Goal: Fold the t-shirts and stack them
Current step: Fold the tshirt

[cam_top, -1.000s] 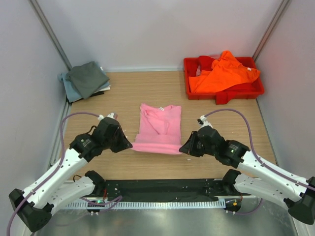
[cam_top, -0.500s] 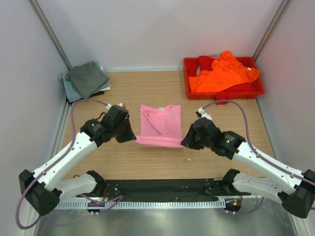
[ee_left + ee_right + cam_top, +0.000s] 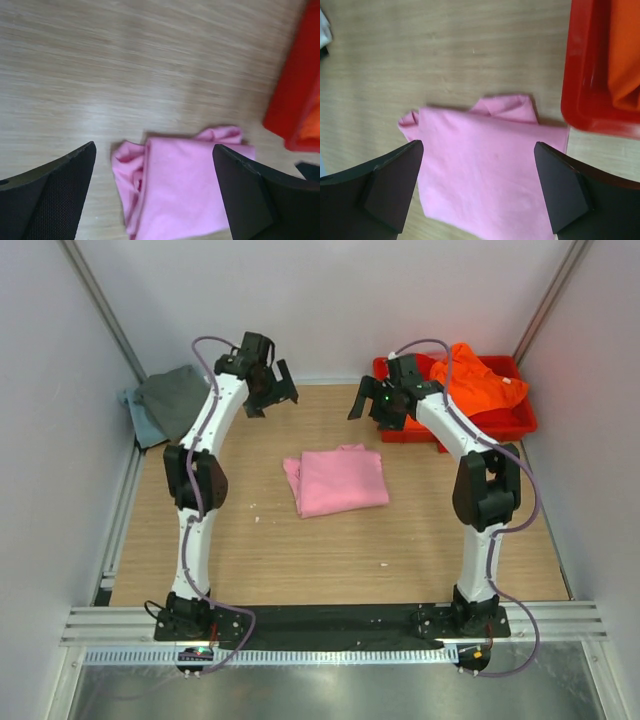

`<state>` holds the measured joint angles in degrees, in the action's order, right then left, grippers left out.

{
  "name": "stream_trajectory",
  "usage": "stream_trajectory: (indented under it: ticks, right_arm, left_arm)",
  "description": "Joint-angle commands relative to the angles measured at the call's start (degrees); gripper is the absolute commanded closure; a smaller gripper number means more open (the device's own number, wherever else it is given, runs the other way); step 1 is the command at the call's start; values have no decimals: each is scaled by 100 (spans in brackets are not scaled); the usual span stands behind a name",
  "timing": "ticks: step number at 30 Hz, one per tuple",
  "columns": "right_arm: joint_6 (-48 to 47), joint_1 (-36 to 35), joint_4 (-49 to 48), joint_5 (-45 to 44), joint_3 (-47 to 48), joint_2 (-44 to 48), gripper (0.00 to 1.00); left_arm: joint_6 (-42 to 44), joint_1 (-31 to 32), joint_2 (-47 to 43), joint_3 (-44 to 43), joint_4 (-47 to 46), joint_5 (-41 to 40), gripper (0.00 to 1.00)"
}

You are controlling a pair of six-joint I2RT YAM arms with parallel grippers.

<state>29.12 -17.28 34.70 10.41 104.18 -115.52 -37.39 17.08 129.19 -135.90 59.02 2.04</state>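
Observation:
A light pink t-shirt (image 3: 338, 480) lies folded on the wooden table's middle, a bunched sleeve at its left edge; it also shows below the jaws in the left wrist view (image 3: 185, 185) and the right wrist view (image 3: 485, 170). My left gripper (image 3: 270, 397) hangs open high above the table's back left, nothing between its fingers (image 3: 55, 195). My right gripper (image 3: 373, 405) is open too, raised beside the red tray, and holds nothing. A bright orange t-shirt (image 3: 462, 385) lies crumpled in the tray. A dark grey t-shirt (image 3: 178, 398) rests on a pale blue-grey one (image 3: 136, 416) at the far left.
The red plastic tray (image 3: 505, 425) stands at the back right corner, its rim near my right gripper (image 3: 585, 75). White walls with metal posts close in the table on three sides. Both arms reach forward over the table from their bases.
Both grippers carried the pink shirt's near edge toward the back, let go and opened. The arms swung to the back. The shirt now lies folded in half.

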Motion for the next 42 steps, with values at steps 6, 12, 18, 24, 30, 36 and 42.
stream_trajectory:
  ticks: [6, 12, 18, 24, 30, 36, 42]
  right_arm:
    - [-583, -100, -455, 848, -1821, 1997, 0]
    - [-224, -162, -955, 586, -3762, 3561, 0]
    - [-232, -153, -842, 435, -4976, 4389, 0]
    - [-372, -162, -508, 391, -5127, 4942, 0]
    - [-381, -153, -595, -47, -5215, 5216, 0]
    - [-328, 66, -1298, 3, -4708, 3794, 5]
    - [-381, 339, -1896, 496, -3653, 1764, 23]
  left_arm:
    - [-23, -3, -1895, 2986, -1233, 621, 0]
    - [232, 76, -2048, 3983, -2044, 1306, 10]
    - [311, 296, -1188, 3597, -2106, 1352, 39]
    - [355, 340, -413, 2877, -2106, 1281, 47]
    - [416, 340, 141, 2445, -2141, 1343, 50]
    - [337, 349, 283, 2506, -2307, 1421, 61]
    - [302, 349, 151, 2788, -2448, 1448, 77]
